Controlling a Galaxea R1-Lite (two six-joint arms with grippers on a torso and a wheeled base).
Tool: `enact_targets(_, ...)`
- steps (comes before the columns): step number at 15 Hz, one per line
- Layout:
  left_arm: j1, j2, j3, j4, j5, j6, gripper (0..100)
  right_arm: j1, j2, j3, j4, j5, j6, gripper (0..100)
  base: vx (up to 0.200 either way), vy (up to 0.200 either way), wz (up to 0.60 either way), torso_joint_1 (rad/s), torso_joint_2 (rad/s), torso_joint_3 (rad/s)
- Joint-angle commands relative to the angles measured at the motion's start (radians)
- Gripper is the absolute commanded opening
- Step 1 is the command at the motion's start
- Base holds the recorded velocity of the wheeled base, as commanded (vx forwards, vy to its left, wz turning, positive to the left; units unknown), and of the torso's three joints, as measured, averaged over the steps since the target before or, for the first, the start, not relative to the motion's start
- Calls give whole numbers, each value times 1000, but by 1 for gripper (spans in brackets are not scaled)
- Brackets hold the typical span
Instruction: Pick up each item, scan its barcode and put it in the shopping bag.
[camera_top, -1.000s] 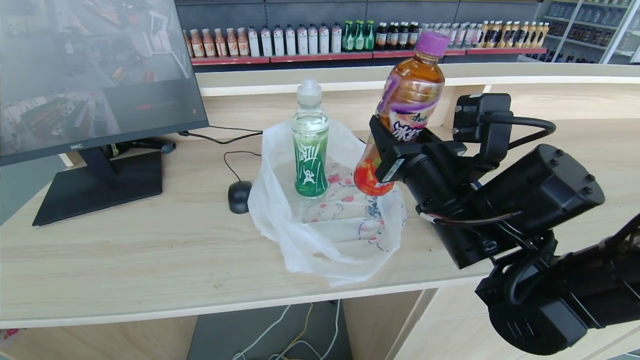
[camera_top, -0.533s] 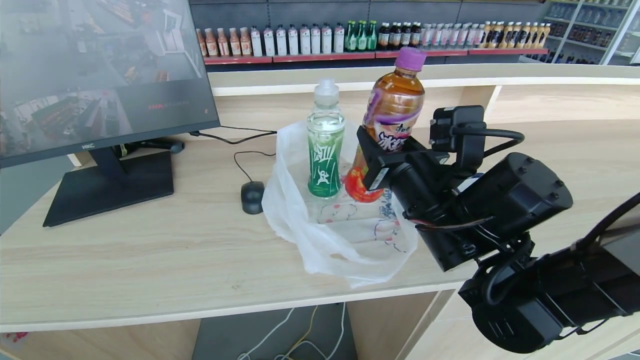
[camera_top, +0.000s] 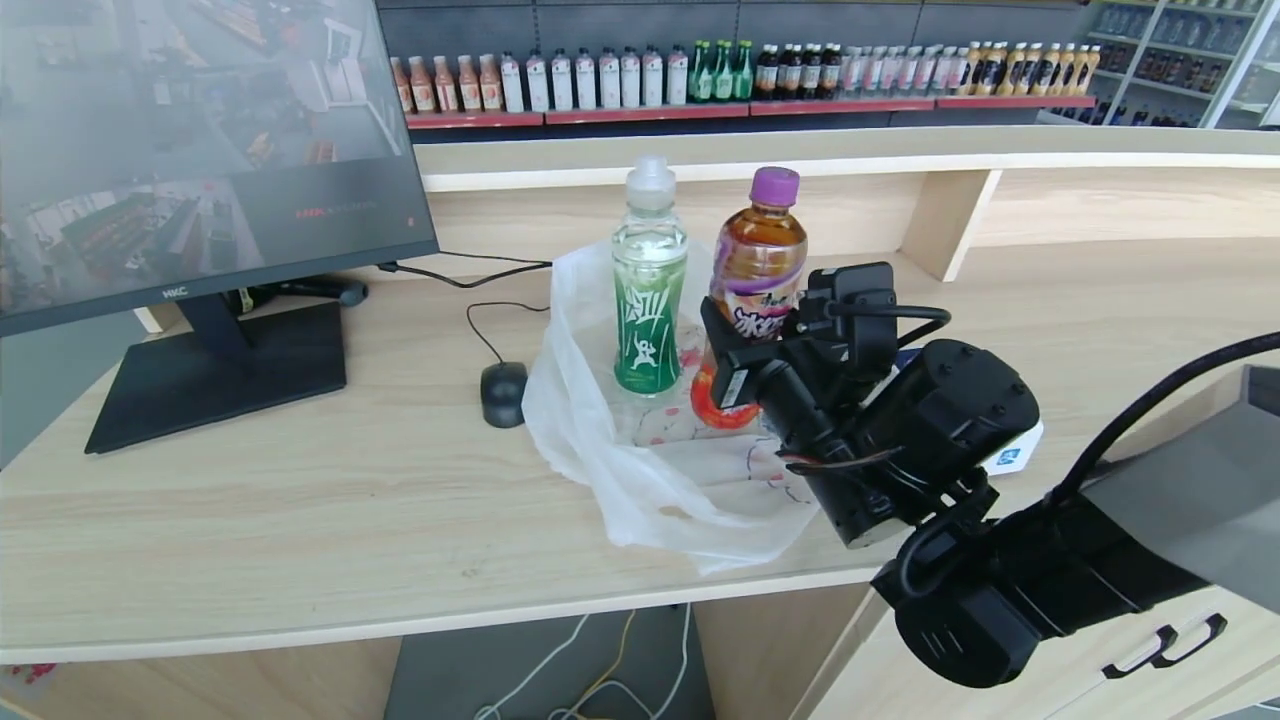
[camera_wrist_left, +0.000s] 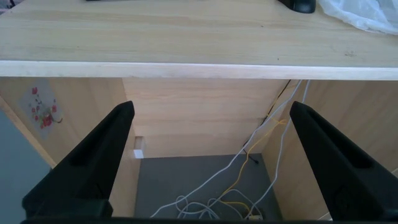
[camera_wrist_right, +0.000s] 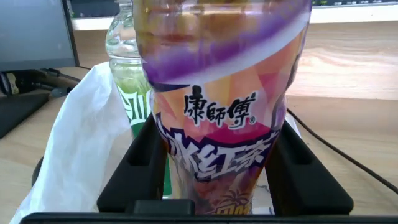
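My right gripper (camera_top: 745, 345) is shut on an amber tea bottle (camera_top: 752, 275) with a purple cap and purple label, held upright with its base low over the white shopping bag (camera_top: 665, 460). The same bottle (camera_wrist_right: 224, 106) sits between the black fingers (camera_wrist_right: 140, 168) in the right wrist view. A green-labelled clear bottle (camera_top: 648, 285) stands upright in the bag just left of it, seen too as the green bottle (camera_wrist_right: 130, 93). My left gripper (camera_wrist_left: 211, 162) hangs open just before the counter's front edge (camera_wrist_left: 186, 68), with nothing between its fingers.
A monitor (camera_top: 190, 150) on a black stand occupies the counter's left, with a black mouse (camera_top: 503, 392) and its cable beside the bag. A raised shelf (camera_top: 800, 150) runs behind. A white box (camera_top: 1015, 450) lies right of the arm. Cables hang under the counter (camera_wrist_left: 249, 174).
My right gripper has carried the tea bottle down and to the left, from high above the bag to just beside the green bottle. The head view shifted a little early on.
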Motion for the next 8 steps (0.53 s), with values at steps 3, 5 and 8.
enact_targets(3, 0, 0, 0, 0, 2, 0, 100, -14, 37, -2, -2, 0, -10, 0, 0, 0, 0, 0, 0, 0)
enact_targets(5, 0, 0, 0, 0, 0, 0, 100, -14, 46, -3, -2, 0, -18, 0, 0, 0, 0, 0, 0, 0)
enact_targets(8, 0, 0, 0, 0, 0, 0, 100, -14, 53, -2, -2, 0, -22, 0, 0, 0, 0, 0, 0, 0)
